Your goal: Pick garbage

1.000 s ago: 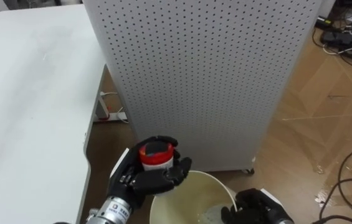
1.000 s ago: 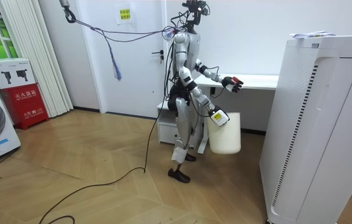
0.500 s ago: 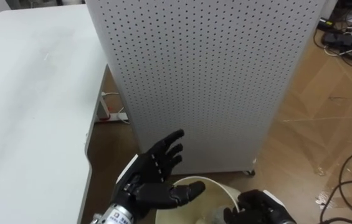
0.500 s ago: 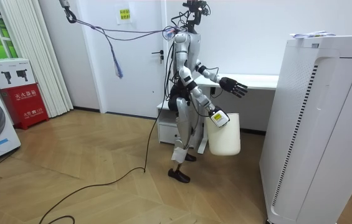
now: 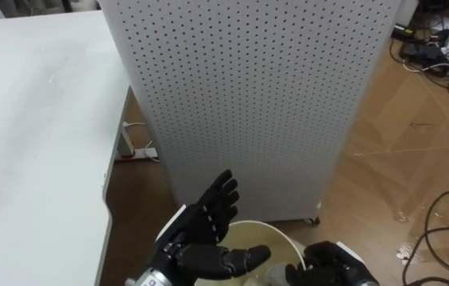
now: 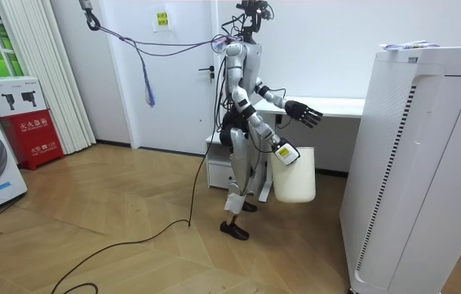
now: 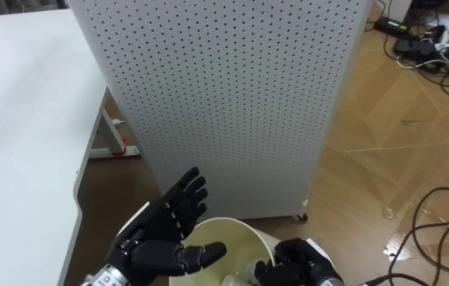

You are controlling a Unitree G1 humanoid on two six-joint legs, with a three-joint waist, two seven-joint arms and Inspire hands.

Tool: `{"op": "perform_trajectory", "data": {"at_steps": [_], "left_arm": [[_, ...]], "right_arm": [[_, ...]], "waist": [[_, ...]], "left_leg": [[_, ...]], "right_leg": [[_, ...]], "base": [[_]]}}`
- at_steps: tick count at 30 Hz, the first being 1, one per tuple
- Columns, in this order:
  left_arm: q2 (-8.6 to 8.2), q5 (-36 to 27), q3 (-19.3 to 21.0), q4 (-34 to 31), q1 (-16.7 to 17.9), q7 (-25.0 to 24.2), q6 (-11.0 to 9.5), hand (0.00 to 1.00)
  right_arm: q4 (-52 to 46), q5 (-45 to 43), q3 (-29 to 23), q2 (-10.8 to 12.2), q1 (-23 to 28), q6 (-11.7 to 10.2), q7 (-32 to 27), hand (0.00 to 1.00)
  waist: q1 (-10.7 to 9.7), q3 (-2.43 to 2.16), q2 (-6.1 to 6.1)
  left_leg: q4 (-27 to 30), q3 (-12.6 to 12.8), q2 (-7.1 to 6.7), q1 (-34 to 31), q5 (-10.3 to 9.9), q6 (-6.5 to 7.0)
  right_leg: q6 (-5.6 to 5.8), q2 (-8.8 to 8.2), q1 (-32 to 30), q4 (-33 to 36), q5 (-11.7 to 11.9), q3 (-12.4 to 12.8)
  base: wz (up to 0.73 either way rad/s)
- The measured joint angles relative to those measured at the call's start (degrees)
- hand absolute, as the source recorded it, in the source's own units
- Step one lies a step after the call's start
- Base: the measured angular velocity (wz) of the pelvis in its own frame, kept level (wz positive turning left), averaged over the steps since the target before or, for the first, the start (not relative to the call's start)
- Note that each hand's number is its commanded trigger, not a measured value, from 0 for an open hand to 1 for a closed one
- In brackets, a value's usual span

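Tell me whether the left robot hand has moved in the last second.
Yes. The left robot hand has uncurled over the bucket: its fingers now stretch up toward the perforated panel, and the red-capped item it held is gone.

Black five-fingered left hand [image 5: 199,233], lower centre of the left eye view: fingers straight and spread, pointing up-frame, thumb out toward the right, nothing held. In the room view its arm reaches forward at chest height. Black right hand [image 5: 331,266], at the lower right edge: fingers curled on the rim of a cream plastic bucket [image 5: 268,226], arm hanging low.
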Motion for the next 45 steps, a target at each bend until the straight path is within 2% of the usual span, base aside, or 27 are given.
{"op": "perform_trajectory", "data": {"at_steps": [4,7,9,12,14,16,19,21,25,29,35,38,41,43,45], "left_arm": [[0.11,1.1,1.7,-3.1,0.3,0.5,0.0,0.0],[0.43,5.1,2.3,-8.8,0.7,2.7,0.0,0.0],[0.78,9.3,3.7,-15.2,1.2,4.5,-0.1,0.0],[0.84,12.2,4.6,-19.3,1.5,6.7,-0.9,0.0],[1.11,13.6,4.8,-21.8,1.8,8.5,-1.3,0.0],[1.27,18.4,5.4,-24.0,1.8,11.2,-2.0,0.0],[1.16,22.4,5.4,-24.9,1.7,13.4,-2.3,0.0],[0.9,26.8,5.9,-25.6,1.7,15.7,-2.6,0.0],[0.34,31.4,7.8,-26.7,1.7,18.1,-2.8,0.0],[0.32,38.2,11.3,-30.2,1.5,22.3,-5.2,0.0],[0.4,43.6,12.2,-34.2,1.5,28.8,-7.8,0.0],[0.65,44.5,12.4,-34.9,1.5,30.9,-7.9,0.0],[0.67,45.5,13.4,-35.2,1.5,32.0,-7.9,0.0],[0.75,45.6,14.3,-35.2,1.6,33.0,-7.9,0.0],[0.9,46.0,15.0,-35.2,1.5,34.5,-7.9,0.0]], "right_arm": [[-2.3,0.2,-0.1,-0.3,0.7,0.0,-0.2,1.0],[-7.7,0.4,-0.1,-0.6,4.1,-0.1,-1.7,1.0],[-12.3,0.3,-0.9,-1.1,7.3,-0.4,-2.1,1.0],[-13.8,0.3,-2.0,-1.0,10.5,-0.5,-2.3,1.0],[-14.5,0.3,-2.8,-1.0,11.6,-0.5,-2.7,1.0],[-17.0,0.3,-2.8,-0.8,12.8,-0.5,-4.2,1.0],[-17.8,0.3,-2.7,-0.7,13.4,-0.5,-4.9,1.0],[-18.9,0.3,-2.8,-0.6,14.6,-0.5,-5.0,1.0],[-19.2,0.3,-2.8,0.6,15.2,-0.5,-4.6,1.0],[-19.2,0.5,-2.8,0.8,16.2,-0.6,-4.1,1.0],[-19.1,0.3,-2.8,0.7,17.1,-0.6,-4.2,1.0],[-19.2,0.3,-2.8,0.7,17.1,-0.6,-3.9,1.0],[-19.2,0.4,-2.8,0.7,17.4,-0.6,-3.2,1.0],[-19.2,0.4,-2.8,0.7,17.5,-0.6,-2.8,1.0],[-19.2,0.4,-2.8,0.6,17.6,-0.6,-2.2,1.0]], "waist": [[-0.2,-0.35,-0.11],[-0.2,-0.58,-0.24],[-0.3,-0.78,-0.3],[-0.7,-1.0,-0.22],[-1.3,-1.06,-0.29],[-1.7,-1.07,-0.33],[-2.1,-1.1,-0.5],[-2.0,-0.97,-0.79],[-2.0,-0.9,-1.13],[-1.8,-1.11,-2.36],[-1.8,-1.19,-2.22],[-1.4,-1.15,-2.08],[-0.1,-1.09,-1.88],[0.4,-0.87,-1.55],[1.7,-0.7,-1.04]], "left_leg": [[-0.5,0.6,-0.03,0.9,0.0,0.01],[-0.9,0.7,-0.01,2.6,0.0,0.01],[-1.8,0.9,-0.06,3.9,0.0,0.01],[-3.4,0.9,-0.18,7.4,0.0,0.04],[-3.5,0.9,-0.38,8.0,0.0,0.04],[-3.5,1.1,-0.51,8.1,0.0,0.06],[-3.5,1.7,-0.51,8.9,0.0,0.06],[-3.6,2.8,-0.54,9.7,0.0,0.12],[-3.7,5.1,-0.26,11.3,-0.5,0.27],[-4.8,5.5,-0.16,12.4,-0.8,0.32],[-5.5,5.4,0.07,13.1,-0.8,0.19],[-5.5,5.3,0.42,13.3,-1.0,-0.04],[-5.0,5.5,1.18,13.7,-1.1,-0.3],[-3.1,5.6,1.72,13.6,-1.4,-0.79],[-1.1,5.6,2.03,13.5,-1.6,-0.92]], "right_leg": [[0.06,0.09,0.4,0.0,0.0,0.7],[0.1,0.17,2.2,-0.8,0.1,0.8],[0.2,0.2,3.3,-1.5,0.1,0.9],[0.42,0.23,6.7,-3.1,0.1,0.8],[0.68,0.03,7.2,-3.1,0.0,0.8],[0.72,-0.05,7.1,-2.8,-0.1,1.0],[0.75,-0.04,7.2,-2.6,-0.1,1.4],[0.82,-0.06,7.2,-1.7,-0.2,1.4],[0.82,0.06,7.2,-1.5,-0.2,1.8],[0.64,0.06,7.4,-1.1,0.1,1.0],[0.6,0.27,8.3,-2.1,0.3,0.5],[0.57,0.59,8.6,-2.2,0.3,0.2],[0.07,0.86,9.1,-2.8,0.5,-2.5],[-0.3,0.87,9.2,-2.8,0.5,-4.3],[-1.26,0.89,9.2,-2.3,0.3,-5.3]], "base": [[-0.09],[-0.02],[-0.04],[0.0],[0.0],[-0.04],[-0.11],[-0.25],[-0.34],[-0.18],[-0.01],[-0.03],[-0.11],[-0.23],[-0.4]]}}
